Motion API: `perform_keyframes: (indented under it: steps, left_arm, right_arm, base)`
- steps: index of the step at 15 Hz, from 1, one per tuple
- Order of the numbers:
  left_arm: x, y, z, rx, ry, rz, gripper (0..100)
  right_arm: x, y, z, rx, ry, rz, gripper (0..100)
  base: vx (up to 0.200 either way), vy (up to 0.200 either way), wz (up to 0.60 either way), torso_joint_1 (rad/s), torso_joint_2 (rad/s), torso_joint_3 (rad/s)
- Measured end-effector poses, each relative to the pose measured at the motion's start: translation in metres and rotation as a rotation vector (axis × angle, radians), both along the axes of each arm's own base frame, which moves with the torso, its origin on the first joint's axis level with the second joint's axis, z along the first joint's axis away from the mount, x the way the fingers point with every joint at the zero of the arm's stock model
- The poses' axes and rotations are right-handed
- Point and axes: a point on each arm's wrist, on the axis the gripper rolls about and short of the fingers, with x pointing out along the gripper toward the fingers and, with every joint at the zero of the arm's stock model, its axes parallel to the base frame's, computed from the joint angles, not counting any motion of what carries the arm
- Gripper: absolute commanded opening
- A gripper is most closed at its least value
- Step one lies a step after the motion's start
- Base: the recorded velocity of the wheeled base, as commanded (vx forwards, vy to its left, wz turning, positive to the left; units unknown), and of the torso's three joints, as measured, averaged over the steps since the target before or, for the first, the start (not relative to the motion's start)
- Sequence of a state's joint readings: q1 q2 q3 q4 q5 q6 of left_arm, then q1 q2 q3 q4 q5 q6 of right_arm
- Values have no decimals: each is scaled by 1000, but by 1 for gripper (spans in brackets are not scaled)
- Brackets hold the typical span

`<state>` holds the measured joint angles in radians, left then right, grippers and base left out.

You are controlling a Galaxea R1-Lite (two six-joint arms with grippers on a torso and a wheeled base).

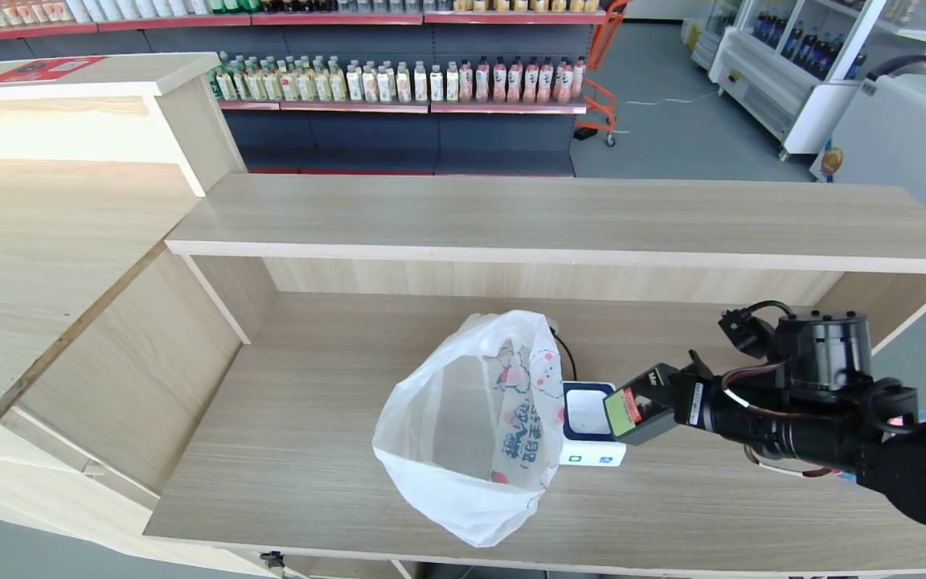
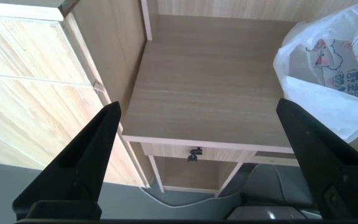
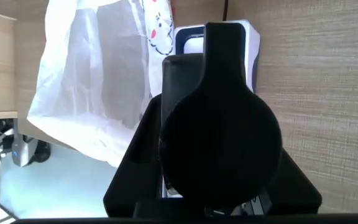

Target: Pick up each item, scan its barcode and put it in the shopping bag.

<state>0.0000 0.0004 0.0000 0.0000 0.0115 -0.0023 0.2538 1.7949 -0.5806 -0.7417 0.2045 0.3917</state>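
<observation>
While behind box [image 1: 632, 410], scanner [image 1: 586, 412] half-hidden.

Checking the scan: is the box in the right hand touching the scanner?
Cannot tell. In the head view the box in the right hand overlaps the scanner, but neither contact nor a gap is plain.

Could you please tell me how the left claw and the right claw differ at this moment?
The left claw is open and empty; the right claw is shut on a small box. The left claw hangs near the front edge of the counter, whereas the right claw holds its box at the scanner, beside the shopping bag. Both are black, and neither touches the bag.
</observation>
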Motion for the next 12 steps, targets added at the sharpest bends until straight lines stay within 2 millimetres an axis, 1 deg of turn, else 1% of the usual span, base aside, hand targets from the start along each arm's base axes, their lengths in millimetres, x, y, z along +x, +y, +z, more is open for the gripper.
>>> perform_keyframes:
  steps: [4, 7, 10, 12]
  left_arm:
    - [0, 0, 0, 0, 0, 0, 100]
    - [0, 0, 0, -1, 0, -1, 100]
    - [0, 0, 0, -1, 0, -1, 100]
    - [0, 0, 0, -1, 0, -1, 100]
  right_arm:
    - [24, 13, -15, -16, 5, 32, 0]
    - [33, 27, -26, -13, -11, 69, 0]
    - [39, 34, -36, -18, -6, 86, 0]
    - [44, 35, -40, -22, 1, 83, 0]
  base:
    - [0, 0, 0, 0, 0, 0]
    - [0, 0, 0, 0, 0, 0]
    - [0, 0, 0, 0, 0, 0]
    - [0, 0, 0, 0, 0, 0]
